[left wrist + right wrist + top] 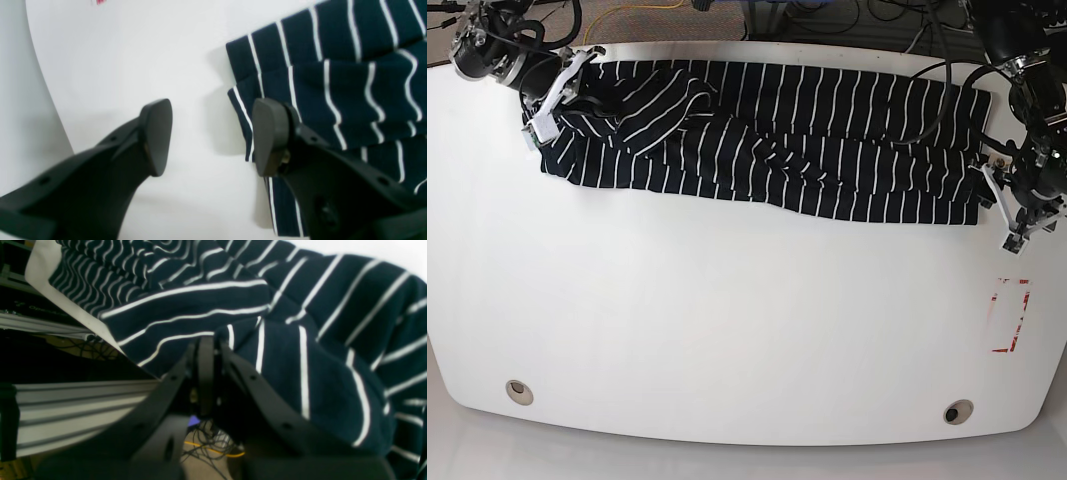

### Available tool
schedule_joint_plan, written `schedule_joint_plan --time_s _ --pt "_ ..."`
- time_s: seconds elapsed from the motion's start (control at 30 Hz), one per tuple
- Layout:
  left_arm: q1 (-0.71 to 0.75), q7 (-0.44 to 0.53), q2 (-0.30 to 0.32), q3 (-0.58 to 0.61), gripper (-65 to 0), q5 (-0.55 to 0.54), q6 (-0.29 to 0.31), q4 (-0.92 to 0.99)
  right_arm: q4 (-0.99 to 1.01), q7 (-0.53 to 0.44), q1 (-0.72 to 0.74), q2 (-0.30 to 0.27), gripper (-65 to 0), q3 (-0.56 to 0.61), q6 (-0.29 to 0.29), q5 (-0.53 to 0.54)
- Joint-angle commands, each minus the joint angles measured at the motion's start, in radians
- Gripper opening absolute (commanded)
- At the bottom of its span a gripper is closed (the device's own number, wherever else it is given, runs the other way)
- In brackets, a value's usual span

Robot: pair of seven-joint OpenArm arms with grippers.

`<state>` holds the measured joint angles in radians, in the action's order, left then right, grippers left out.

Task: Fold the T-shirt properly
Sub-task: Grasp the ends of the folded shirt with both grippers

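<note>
The T-shirt (767,140) lies in a rumpled band along the far bench (727,330) edge. My right end effector (205,350) is clamped on its bunched left end; my left end effector (213,133) stands spread beside the right hem, holding nothing. Risk: pulling one-sided drags or twists the fabric.

Faint lettering on the dark frame rail (36,308), possibly "OpenArm", is too blurred to read.
</note>
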<state>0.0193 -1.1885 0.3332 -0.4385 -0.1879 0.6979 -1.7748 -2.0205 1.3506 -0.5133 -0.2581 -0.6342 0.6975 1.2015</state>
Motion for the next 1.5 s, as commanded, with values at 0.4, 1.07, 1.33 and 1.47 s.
schedule_joint_plan --time_s 0.4,1.07,1.33,1.47 --pt "-0.012 0.009 0.022 -0.004 -29.0 -0.002 0.0 -0.015 -0.004 -0.016 -0.015 -0.017 -64.2 -0.011 0.001 -0.19" --pt "-0.008 0.008 -0.021 -0.004 -29.0 -0.014 0.0 -0.056 -0.007 -0.056 0.054 -0.01 -20.9 -0.02 0.001 -0.28" --pt "0.038 0.011 -0.128 -0.004 -30.7 -0.063 0.0 -0.106 -0.006 -0.152 0.064 0.036 -45.3 -0.014 0.001 -0.322" --pt "0.064 0.026 -0.179 -0.004 -38.8 -0.029 0.0 -0.106 -0.006 -0.159 0.066 0.075 -57.1 -0.013 0.001 -0.441"
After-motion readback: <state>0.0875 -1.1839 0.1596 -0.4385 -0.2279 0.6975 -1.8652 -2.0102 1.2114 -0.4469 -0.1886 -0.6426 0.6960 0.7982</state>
